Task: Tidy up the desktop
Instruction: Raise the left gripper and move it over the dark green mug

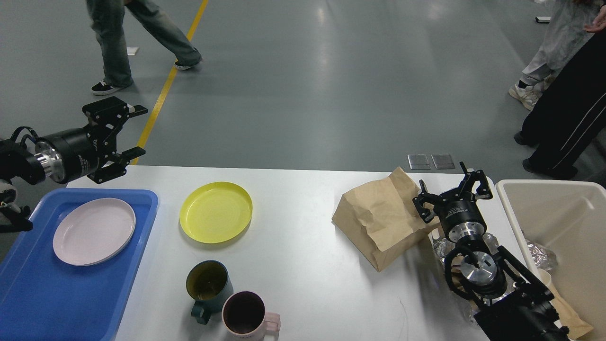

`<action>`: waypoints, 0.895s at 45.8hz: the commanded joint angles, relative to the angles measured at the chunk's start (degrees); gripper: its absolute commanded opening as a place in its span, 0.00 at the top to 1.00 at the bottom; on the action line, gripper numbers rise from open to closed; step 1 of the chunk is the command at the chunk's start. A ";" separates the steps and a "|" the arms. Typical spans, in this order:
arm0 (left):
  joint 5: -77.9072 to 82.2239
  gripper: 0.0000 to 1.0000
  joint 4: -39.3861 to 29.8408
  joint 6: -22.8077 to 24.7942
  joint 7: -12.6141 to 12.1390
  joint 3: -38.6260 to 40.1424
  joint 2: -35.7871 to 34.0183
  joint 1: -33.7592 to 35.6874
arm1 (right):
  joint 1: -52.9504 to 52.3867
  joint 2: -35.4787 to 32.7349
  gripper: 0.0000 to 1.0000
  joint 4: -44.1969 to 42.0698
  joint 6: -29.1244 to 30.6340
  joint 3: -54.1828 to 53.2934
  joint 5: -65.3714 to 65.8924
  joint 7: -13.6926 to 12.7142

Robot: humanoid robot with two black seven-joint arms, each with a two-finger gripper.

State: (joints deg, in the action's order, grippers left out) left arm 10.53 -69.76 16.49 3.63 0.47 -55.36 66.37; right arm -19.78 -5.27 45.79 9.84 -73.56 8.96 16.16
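The white desktop fills the lower view. On it lie a yellow plate, a dark green mug, a pink mug and a crumpled brown paper bag. A pink plate rests in the blue tray at the left. My left gripper is open and empty, raised above the desktop's far left corner. My right gripper is open and empty, just right of the paper bag. Crumpled foil lies beside my right arm.
A beige bin stands at the right edge with foil and brown paper inside. People stand and walk on the grey floor beyond the table. A yellow floor line runs behind the left side.
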 commanded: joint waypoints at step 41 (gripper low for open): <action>-9.82 0.03 -11.28 26.66 3.05 -84.93 36.18 69.94 | 0.00 0.00 0.00 0.00 0.00 0.00 0.00 0.02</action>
State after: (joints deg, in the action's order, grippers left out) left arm 3.49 -78.75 39.85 6.27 -80.24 -23.93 131.50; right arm -19.77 -5.27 45.79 9.84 -73.56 8.97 16.17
